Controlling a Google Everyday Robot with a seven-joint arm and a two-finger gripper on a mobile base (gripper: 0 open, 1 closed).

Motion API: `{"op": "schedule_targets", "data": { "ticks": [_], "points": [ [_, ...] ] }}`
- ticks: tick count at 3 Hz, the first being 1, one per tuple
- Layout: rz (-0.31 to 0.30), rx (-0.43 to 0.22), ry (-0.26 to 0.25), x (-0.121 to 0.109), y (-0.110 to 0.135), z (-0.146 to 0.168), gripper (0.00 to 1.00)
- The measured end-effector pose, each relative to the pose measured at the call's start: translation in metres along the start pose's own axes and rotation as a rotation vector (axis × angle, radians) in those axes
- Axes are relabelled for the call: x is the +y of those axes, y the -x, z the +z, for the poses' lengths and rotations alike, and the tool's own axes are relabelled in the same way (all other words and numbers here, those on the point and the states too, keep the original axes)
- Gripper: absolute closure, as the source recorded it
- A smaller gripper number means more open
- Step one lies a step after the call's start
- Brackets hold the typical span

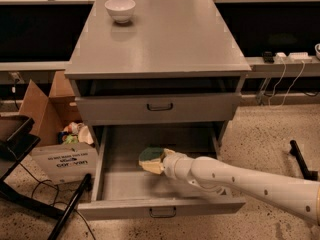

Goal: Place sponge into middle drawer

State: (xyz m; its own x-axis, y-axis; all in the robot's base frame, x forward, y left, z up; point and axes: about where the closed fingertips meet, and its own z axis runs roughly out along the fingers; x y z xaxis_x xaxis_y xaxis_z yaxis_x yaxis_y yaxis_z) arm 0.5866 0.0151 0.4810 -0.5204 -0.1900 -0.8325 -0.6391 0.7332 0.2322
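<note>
The middle drawer (125,186) is pulled open below the shut upper drawer (159,107), and its flat grey floor shows. The sponge (150,158), pale yellow with a dark green top, is inside the drawer over the middle of the floor. My gripper (162,161) reaches in from the lower right on a white arm and is opening at the sponge's right end. Whether the sponge rests on the floor or hangs just above it cannot be told.
A white bowl (120,9) stands at the back left of the cabinet top (165,39). An open cardboard box (55,134) with clutter sits left of the cabinet. A black stand (20,159) is at the far left. Cables hang at the right.
</note>
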Motion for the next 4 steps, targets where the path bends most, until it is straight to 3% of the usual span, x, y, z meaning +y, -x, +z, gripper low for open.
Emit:
{"op": "schedule_targets", "data": {
  "ticks": [1,3,4],
  "points": [
    [0.000,0.000,0.000,0.000,0.000,0.000,0.04],
    [-0.004,0.001,0.002,0.001,0.001,-0.002,0.00],
    [-0.048,0.012,0.028,0.011,0.012,-0.031,0.00]
  ]
}}
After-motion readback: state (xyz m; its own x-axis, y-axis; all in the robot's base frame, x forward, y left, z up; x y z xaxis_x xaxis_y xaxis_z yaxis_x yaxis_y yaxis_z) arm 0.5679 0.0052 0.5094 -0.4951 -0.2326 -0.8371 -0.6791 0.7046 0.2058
